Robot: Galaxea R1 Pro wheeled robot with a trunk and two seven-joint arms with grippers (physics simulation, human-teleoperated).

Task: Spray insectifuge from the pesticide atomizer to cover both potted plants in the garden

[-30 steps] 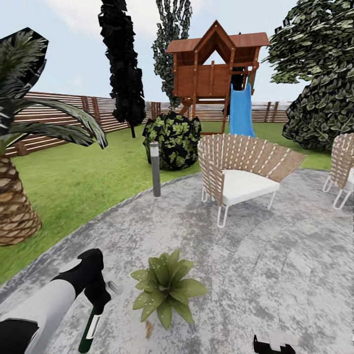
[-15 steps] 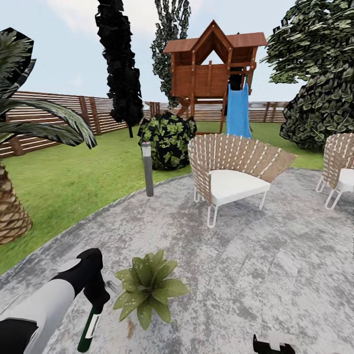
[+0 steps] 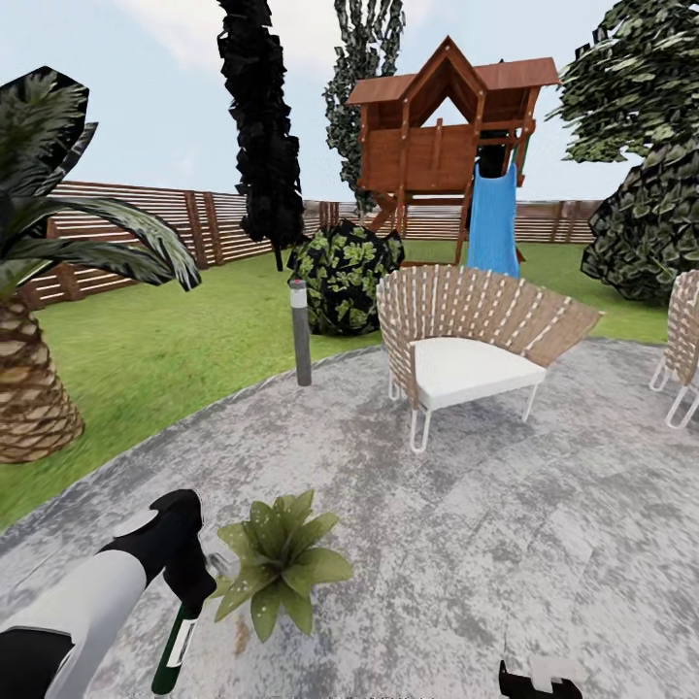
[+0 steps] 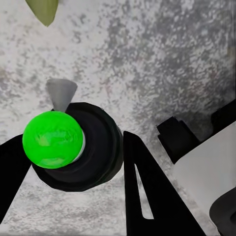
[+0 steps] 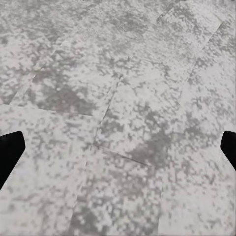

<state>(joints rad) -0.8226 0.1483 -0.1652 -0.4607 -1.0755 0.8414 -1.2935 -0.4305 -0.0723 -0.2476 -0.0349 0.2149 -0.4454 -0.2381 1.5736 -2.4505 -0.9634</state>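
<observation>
Left tool (image 3: 184, 594) is seen at the lower left of the head view, clamped around the pesticide atomizer (image 3: 176, 649), whose dark green body with a white label hangs below the black wrist. In the left wrist view the two black fingers (image 4: 147, 196) are closed on either side of the atomizer's black collar, its bright green cap (image 4: 52, 139) faces the camera and its grey nozzle (image 4: 61, 94) is turned toward the mottled paving. Just beside that tool, on the round grey patio (image 3: 505, 544), one potted plant (image 3: 277, 563) is seen as a low rosette of pale-speckled green leaves; its pot is hidden beneath the leaves. A palm (image 3: 34, 388) with a scaly brown trunk stands on the lawn (image 3: 155, 349) at the far left, backed by the brown slatted fence (image 3: 146, 228). Further right a grey bollard lamp (image 3: 301, 332) stands at the patio edge, then a woven chair (image 3: 466, 340) with a white seat, with a wooden playhouse (image 3: 442, 136) and blue slide (image 3: 493, 218) behind it. Right tool (image 5: 118, 147) is held wide open over bare paving in the right wrist view, with nothing between its black fingertips (image 5: 10, 152).
</observation>
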